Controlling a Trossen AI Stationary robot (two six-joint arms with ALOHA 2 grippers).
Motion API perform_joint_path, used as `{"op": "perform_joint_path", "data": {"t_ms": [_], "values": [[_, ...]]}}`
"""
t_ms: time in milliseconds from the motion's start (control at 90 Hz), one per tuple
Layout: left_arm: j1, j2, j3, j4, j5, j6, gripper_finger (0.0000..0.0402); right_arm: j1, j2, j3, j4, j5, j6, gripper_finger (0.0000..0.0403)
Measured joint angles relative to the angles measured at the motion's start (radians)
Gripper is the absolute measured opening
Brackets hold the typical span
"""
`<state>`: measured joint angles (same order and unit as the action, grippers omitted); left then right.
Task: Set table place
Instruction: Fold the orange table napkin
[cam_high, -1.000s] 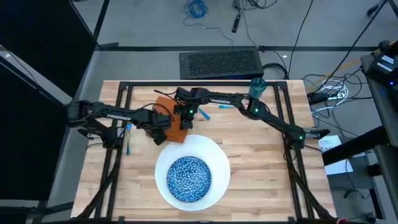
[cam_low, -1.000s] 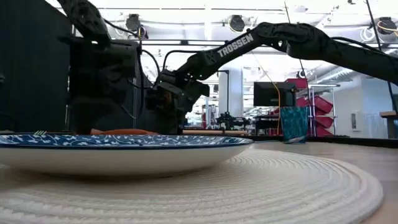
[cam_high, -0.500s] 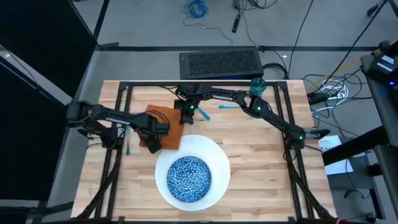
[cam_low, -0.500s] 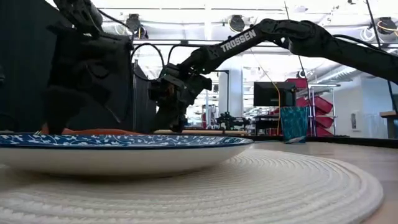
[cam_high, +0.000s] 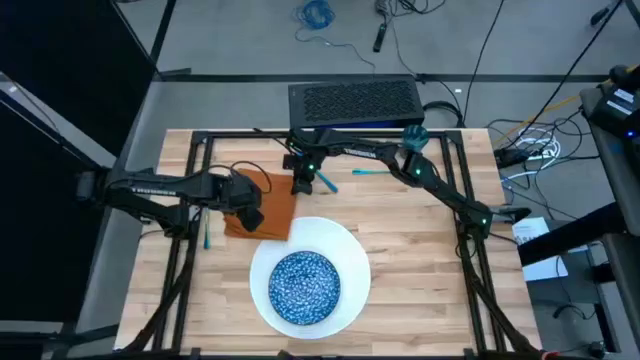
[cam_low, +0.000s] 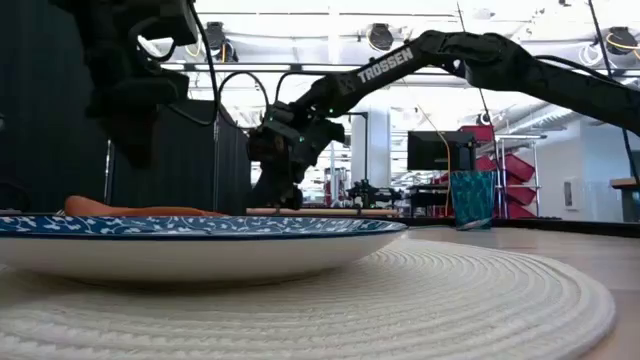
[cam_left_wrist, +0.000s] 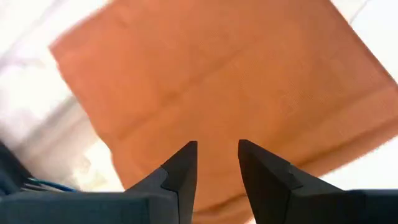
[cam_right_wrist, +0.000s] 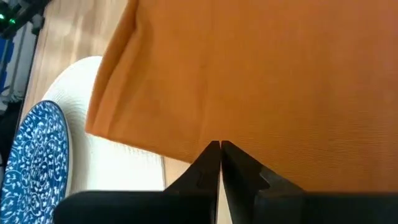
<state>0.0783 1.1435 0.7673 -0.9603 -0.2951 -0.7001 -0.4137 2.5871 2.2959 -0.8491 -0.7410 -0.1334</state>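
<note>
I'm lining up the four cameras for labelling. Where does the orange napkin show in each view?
High view: the napkin lies flat on the table, left of centre, just up-left of the white mat.
Low view: a thin orange strip at far left, behind the bowl's rim.
Left wrist view: it fills most of the picture.
Right wrist view: it fills the upper right.
Shared landmark: the blue bowl, seen in the high, low and right wrist views.

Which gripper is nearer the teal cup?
Right. The right gripper sits at the napkin's far edge, closer to the teal cup; the left gripper is over the napkin, farther off.
</note>
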Motion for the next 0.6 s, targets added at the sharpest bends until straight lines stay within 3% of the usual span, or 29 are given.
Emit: {"op": "perform_joint_path", "data": {"t_ms": [133, 300, 500, 600], "values": [[0.047, 0.009, 0.000, 0.063, -0.044, 0.046, 0.0104, 0.006, 0.000, 0.001, -0.045, 0.017, -0.038, 0.0024], [0.068, 0.014, 0.000, 0.073, -0.031, 0.106, 0.0104, 0.006, 0.001, 0.000, -0.030, 0.026, -0.043, 0.0103], [0.067, 0.014, 0.000, 0.078, -0.031, 0.134, 0.0104, 0.000, 0.001, 0.031, 0.057, 0.010, 0.172, 0.0195], [0.066, 0.014, 0.000, 0.079, -0.021, 0.134, 0.0104, 0.013, -0.005, 0.061, 0.055, 0.146, 0.244, 0.0205]]}}
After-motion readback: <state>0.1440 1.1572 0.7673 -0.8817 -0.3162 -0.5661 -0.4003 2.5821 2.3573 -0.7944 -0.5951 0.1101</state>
